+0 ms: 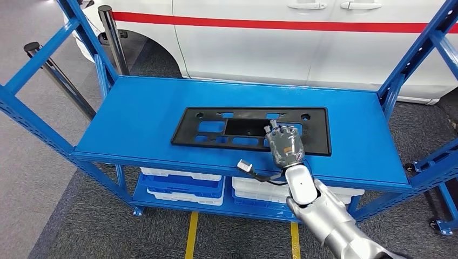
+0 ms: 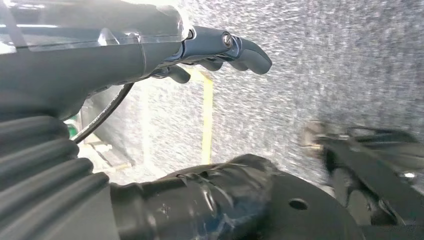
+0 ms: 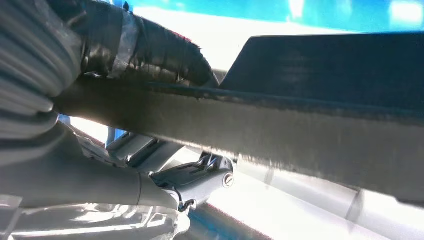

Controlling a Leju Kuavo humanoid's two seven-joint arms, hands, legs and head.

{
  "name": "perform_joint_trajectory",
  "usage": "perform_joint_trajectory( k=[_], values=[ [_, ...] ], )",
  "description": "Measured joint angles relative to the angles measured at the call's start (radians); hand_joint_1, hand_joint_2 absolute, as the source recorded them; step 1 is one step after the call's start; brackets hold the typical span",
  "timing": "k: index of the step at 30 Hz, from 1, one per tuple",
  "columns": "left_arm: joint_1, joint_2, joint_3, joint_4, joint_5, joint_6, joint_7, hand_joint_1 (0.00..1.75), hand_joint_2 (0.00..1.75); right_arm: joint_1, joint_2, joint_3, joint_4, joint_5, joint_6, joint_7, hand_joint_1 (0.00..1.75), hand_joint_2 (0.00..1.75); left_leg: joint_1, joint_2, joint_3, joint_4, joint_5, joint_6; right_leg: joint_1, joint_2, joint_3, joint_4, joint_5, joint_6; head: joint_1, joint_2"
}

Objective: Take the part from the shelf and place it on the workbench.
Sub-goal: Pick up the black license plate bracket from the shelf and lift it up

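Black plastic makes up the one part [image 1: 251, 130] here: a long, flat rectangular panel with several rectangular cut-outs and small round holes near its far corners. It is held up above the top deck of the blue shelf [image 1: 135, 121], its long side running across the deck, near the front edge.

One right hand [image 1: 285, 144] is over the part's near right portion, the fingers [image 1: 281, 129] reaching forward past the near rim onto the panel's top, just right of the large central cut-out. In the right wrist view the part's dark edge [image 3: 300, 125] runs between the thumb [image 3: 150, 45] on one face and lighter finger parts [image 3: 200, 175] on the other, so the hand closes around the near rim. The panel is lifted off the deck.

One left hand [image 2: 150, 50] hangs over grey carpet [image 2: 340, 65], fingers [image 2: 245, 50] curled slightly, apart from the thumb, holding nothing.

Beyond the shelf stands one white car [image 1: 302, 38] with a red stripe. Below the deck, four white and blue trays [image 1: 183, 186] sit in two stacks of two. Two yellow floor lines [image 1: 190, 234] run under the shelf.
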Motion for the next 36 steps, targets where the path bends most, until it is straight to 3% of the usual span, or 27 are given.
perform_joint_trajectory(
  k=[2, 6, 8, 10, 11, 12, 13, 14, 17, 18, 21, 23, 25, 26, 27, 28, 29, 31, 33, 34, 36],
  values=[
    [0.000, 0.003, -0.006, 0.001, -0.001, -0.009, 0.004, 0.00, 1.75, 0.036, -0.012, -0.004, -0.061, 0.025, -0.055, 0.081, 1.68, 1.75, -0.005, -0.003, 0.040, -0.097, 0.038, 0.011, 0.003, 0.003, -0.007, 0.004, 0.002, 0.008, 0.000, 0.000],
    [-0.001, 0.005, -0.015, 0.002, -0.009, -0.039, 0.009, 0.00, 1.75, 0.052, -0.084, 0.033, -0.190, 0.027, -0.086, 0.243, 1.68, 1.75, -0.007, -0.006, 0.034, -0.124, 0.048, 0.030, 0.004, 0.003, -0.025, 0.009, 0.007, 0.033, 0.001, 0.000],
    [-0.004, 0.007, -0.021, 0.002, -0.017, -0.055, 0.010, 0.00, 1.75, 0.052, -0.125, 0.064, -0.254, 0.028, -0.089, 0.296, 1.68, 1.75, -0.003, -0.003, 0.026, -0.132, 0.061, 0.047, 0.002, 0.004, -0.043, 0.059, -0.043, 0.041, 0.002, 0.000],
    [-0.007, 0.009, -0.028, 0.002, -0.025, -0.070, 0.011, 0.00, 1.75, 0.051, -0.162, 0.098, -0.311, 0.028, -0.094, 0.329, 1.68, 1.75, -0.007, 0.000, 0.013, -0.131, 0.072, 0.057, 0.001, 0.004, -0.080, 0.179, -0.129, 0.047, 0.002, 0.000],
    [-0.009, 0.010, -0.032, 0.002, -0.027, -0.077, 0.011, 0.00, 1.75, 0.051, -0.179, 0.115, -0.335, 0.028, -0.096, 0.337, 1.68, 1.75, -0.009, 0.000, 0.006, -0.130, 0.078, 0.059, 0.000, 0.004, -0.095, 0.238, -0.159, 0.049, 0.002, 0.000],
    [-0.010, 0.012, -0.035, 0.002, -0.029, -0.081, 0.011, 0.00, 1.75, 0.051, -0.194, 0.132, -0.353, 0.028, -0.097, 0.341, 1.68, 1.75, -0.011, 0.001, -0.002, -0.129, 0.083, 0.060, 0.000, 0.004, -0.098, 0.274, -0.170, 0.051, 0.002, 0.000],
    [-0.011, 0.012, -0.038, 0.002, -0.029, -0.084, 0.011, 0.00, 1.75, 0.051, -0.205, 0.145, -0.368, 0.028, -0.098, 0.341, 1.68, 1.75, -0.012, 0.000, -0.010, -0.127, 0.089, 0.059, 0.000, 0.004, -0.083, 0.271, -0.161, 0.051, 0.002, 0.000],
    [-0.012, 0.013, -0.039, 0.002, -0.029, -0.085, 0.011, 0.00, 1.75, 0.051, -0.214, 0.157, -0.381, 0.028, -0.098, 0.341, 1.68, 1.75, -0.013, 0.000, -0.018, -0.125, 0.094, 0.058, 0.000, 0.004, -0.050, 0.230, -0.137, 0.050, 0.002, 0.000],
    [-0.014, 0.013, -0.043, 0.002, -0.036, -0.088, 0.011, 0.00, 1.75, 0.047, -0.234, 0.177, -0.419, 0.028, -0.098, 0.343, 1.68, 1.75, -0.015, -0.005, -0.037, -0.117, 0.109, 0.046, 0.003, 0.005, 0.075, 0.035, -0.085, 0.041, 0.001, 0.000],
    [-0.014, 0.014, -0.045, 0.002, -0.042, -0.089, 0.011, 0.00, 1.75, 0.046, -0.241, 0.182, -0.431, 0.028, -0.098, 0.344, 1.68, 1.75, -0.017, -0.006, -0.040, -0.116, 0.115, 0.041, 0.006, 0.006, 0.091, 0.003, -0.084, 0.037, 0.001, 0.000],
    [-0.015, 0.018, -0.060, 0.004, -0.063, -0.090, 0.012, 0.00, 1.75, 0.051, -0.264, 0.192, -0.468, 0.028, -0.099, 0.343, 1.68, 1.75, -0.019, -0.009, -0.047, -0.118, 0.128, 0.024, 0.005, 0.004, 0.079, -0.008, -0.068, 0.019, 0.001, 0.000],
    [-0.015, 0.021, -0.072, 0.005, -0.075, -0.092, 0.013, 0.00, 1.75, 0.064, -0.277, 0.192, -0.494, 0.028, -0.099, 0.334, 1.68, 1.75, -0.019, -0.009, -0.066, -0.081, 0.077, 0.013, -0.002, -0.001, 0.061, -0.012, -0.048, 0.002, 0.000, 0.000],
    [-0.017, 0.023, -0.082, 0.005, -0.081, -0.095, 0.014, 0.00, 1.75, 0.088, -0.286, 0.182, -0.518, 0.028, -0.099, 0.319, 1.68, 1.75, -0.017, -0.007, -0.095, 0.028, -0.023, 0.004, -0.001, -0.003, 0.036, -0.012, -0.028, -0.008, 0.000, 0.000],
    [-0.017, 0.024, -0.086, 0.005, -0.083, -0.097, 0.014, 0.00, 1.75, 0.101, -0.288, 0.176, -0.528, 0.028, -0.099, 0.311, 1.68, 1.75, -0.017, -0.007, -0.106, 0.091, -0.060, 0.001, 0.000, -0.004, 0.023, -0.011, -0.018, -0.008, 0.000, 0.000],
    [-0.017, 0.025, -0.089, 0.005, -0.083, -0.099, 0.014, 0.00, 1.75, 0.114, -0.290, 0.169, -0.538, 0.028, -0.099, 0.301, 1.68, 1.75, -0.017, -0.007, -0.108, 0.139, -0.075, -0.001, 0.002, -0.004, 0.009, -0.010, -0.008, -0.008, 0.000, 0.000],
    [-0.017, 0.026, -0.091, 0.005, -0.084, -0.101, 0.015, 0.00, 1.75, 0.127, -0.291, 0.162, -0.546, 0.028, -0.099, 0.290, 1.68, 1.75, -0.017, -0.007, -0.096, 0.157, -0.067, -0.002, 0.003, -0.004, -0.005, -0.008, 0.001, -0.008, 0.000, 0.000],
    [-0.018, 0.027, -0.094, 0.005, -0.084, -0.104, 0.015, 0.00, 1.75, 0.142, -0.291, 0.154, -0.556, 0.028, -0.099, 0.271, 1.68, 1.75, -0.017, -0.007, -0.068, 0.140, -0.042, -0.001, 0.003, -0.004, -0.018, -0.005, 0.009, -0.006, 0.000, 0.000],
    [-0.018, 0.028, -0.098, 0.005, -0.084, -0.111, 0.018, 0.00, 1.75, 0.195, -0.271, 0.115, -0.587, 0.028, -0.099, 0.181, 1.68, 1.75, -0.017, -0.007, 0.029, 0.018, -0.002, 0.003, 0.005, -0.004, -0.038, 0.001, 0.022, -0.001, 0.000, 0.000],
    [-0.016, 0.029, -0.105, 0.005, -0.083, -0.116, 0.021, 0.00, 1.75, 0.277, -0.211, 0.037, -0.625, 0.025, -0.099, 0.012, 1.68, 1.75, -0.019, -0.010, 0.115, -0.113, -0.009, 0.013, 0.008, -0.005, -0.047, 0.003, 0.035, 0.007, 0.000, 0.000],
    [-0.015, 0.029, -0.108, 0.005, -0.083, -0.117, 0.022, 0.00, 1.75, 0.318, -0.172, -0.007, -0.640, 0.016, -0.100, -0.082, 1.68, 1.75, -0.021, -0.011, 0.133, -0.147, -0.018, 0.018, 0.008, -0.005, -0.049, 0.002, 0.042, 0.012, 0.000, 0.000],
    [-0.014, 0.029, -0.112, 0.005, -0.080, -0.116, 0.021, 0.00, 1.75, 0.379, -0.098, -0.078, -0.658, -0.036, -0.100, -0.242, 1.68, 1.75, -0.020, -0.010, 0.130, -0.163, -0.007, 0.030, 0.007, -0.005, -0.050, -0.003, 0.054, 0.023, 0.000, 0.000]
  ],
)
